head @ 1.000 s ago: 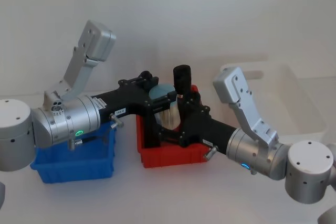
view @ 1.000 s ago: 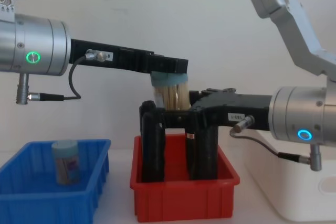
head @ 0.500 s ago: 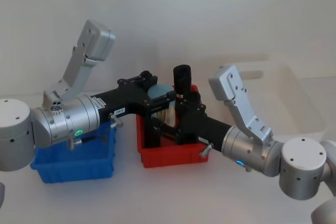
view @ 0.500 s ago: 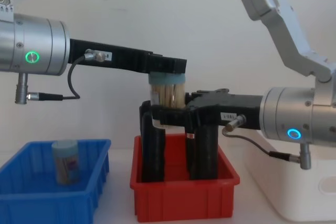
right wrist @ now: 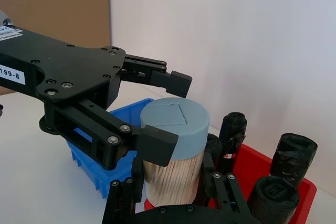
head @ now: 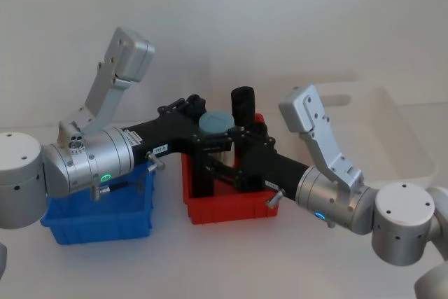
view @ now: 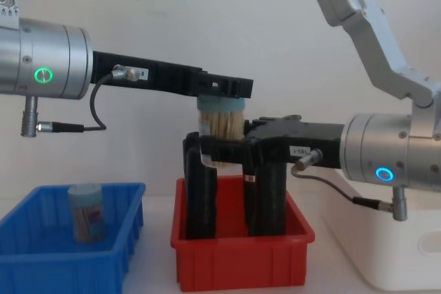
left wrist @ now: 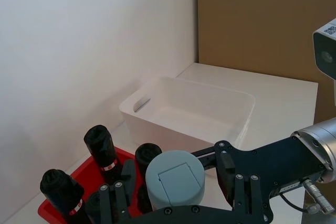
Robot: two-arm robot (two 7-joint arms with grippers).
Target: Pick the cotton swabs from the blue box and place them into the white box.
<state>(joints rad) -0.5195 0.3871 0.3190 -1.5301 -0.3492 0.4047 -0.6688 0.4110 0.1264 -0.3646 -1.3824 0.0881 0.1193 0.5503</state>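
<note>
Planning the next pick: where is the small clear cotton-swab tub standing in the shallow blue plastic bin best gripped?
Probably its pale blue lid, from straight above: the clear tub stands upright and the blue bin's walls stand around it.

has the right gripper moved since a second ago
Yes: in the chest view the right gripper, around the cotton swabs, has shifted toward the robot's left, its silver wrist nearer the red bin's right rim.

cotton swabs [view: 220,123]: teal lid, beige sticks | blue box [view: 48,268] | red bin [view: 241,264] | white box [view: 386,266]
</note>
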